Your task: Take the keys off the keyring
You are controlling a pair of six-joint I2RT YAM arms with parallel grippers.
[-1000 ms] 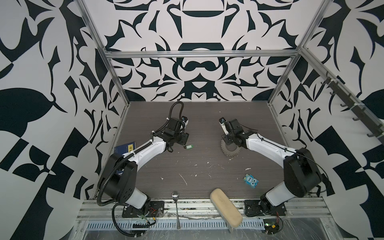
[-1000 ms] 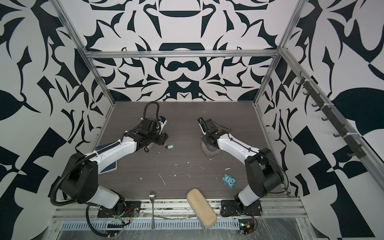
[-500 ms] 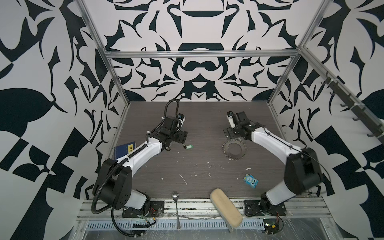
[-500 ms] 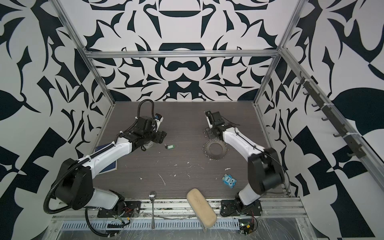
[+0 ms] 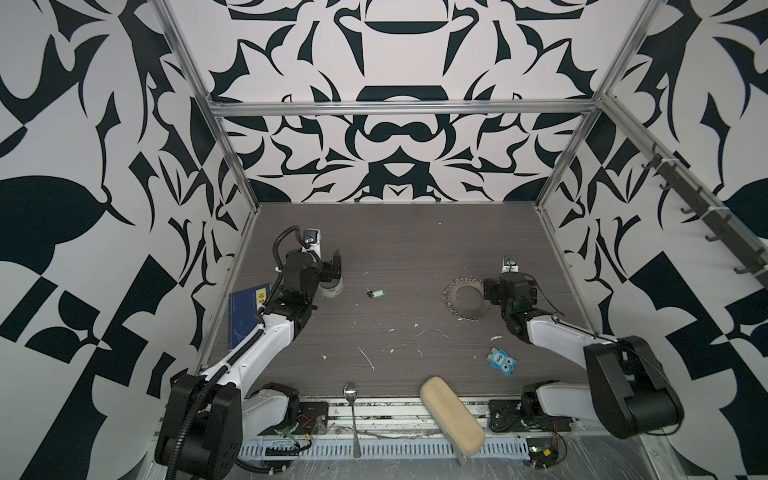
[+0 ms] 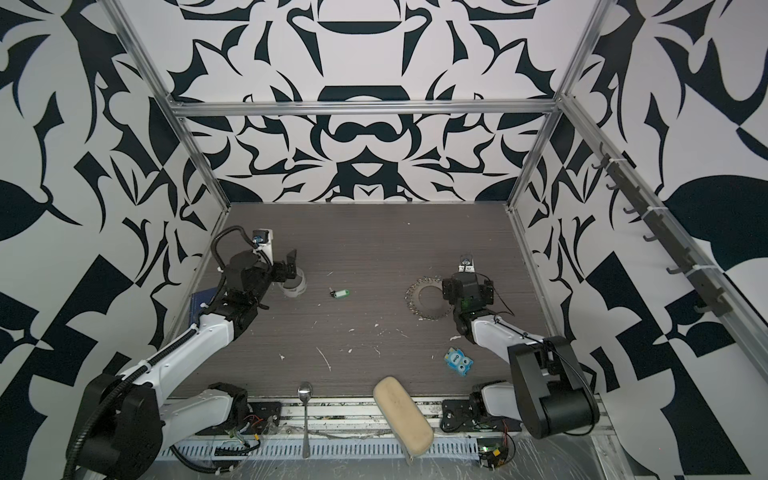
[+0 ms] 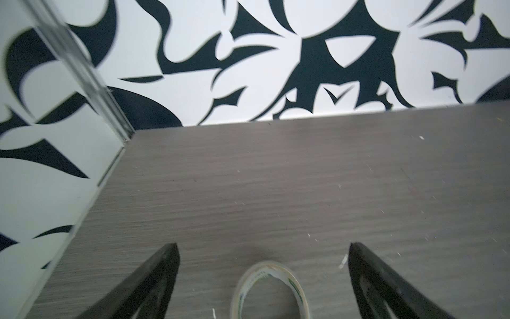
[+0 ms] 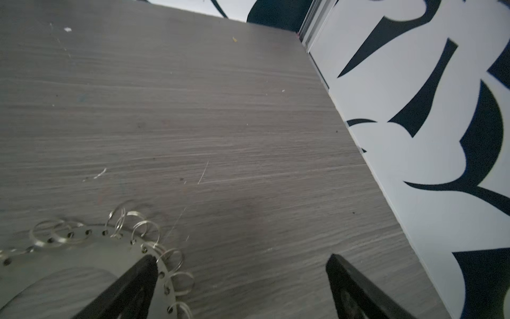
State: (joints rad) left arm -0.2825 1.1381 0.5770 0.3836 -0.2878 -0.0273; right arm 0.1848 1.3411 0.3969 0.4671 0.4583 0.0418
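Observation:
The green key (image 5: pixel 377 293) (image 6: pixel 341 293) lies alone on the grey table, apart from the keyring. The keyring (image 5: pixel 463 299) (image 6: pixel 428 298), a flat disc edged with silvery rings, lies flat to its right. My right gripper (image 5: pixel 511 291) (image 6: pixel 468 291) (image 8: pixel 242 259) is open and holds nothing. One of its fingers hangs over the right rim of the keyring (image 8: pixel 82 248). My left gripper (image 5: pixel 330 270) (image 6: pixel 289 270) (image 7: pixel 263 248) is open and empty at the left, above a tape roll.
The clear tape roll (image 5: pixel 330 289) (image 7: pixel 269 290) lies under the left gripper. A blue booklet (image 5: pixel 245 316) lies by the left wall. At the front are a spoon (image 5: pixel 351 399), a beige case (image 5: pixel 451 415) and a small blue packet (image 5: pixel 502 361). White scraps dot the table.
My right gripper opened and let go of the keyring, which dropped flat, then drew back to the right. My left gripper opened wider and pulled back left over the tape roll. The key stayed put.

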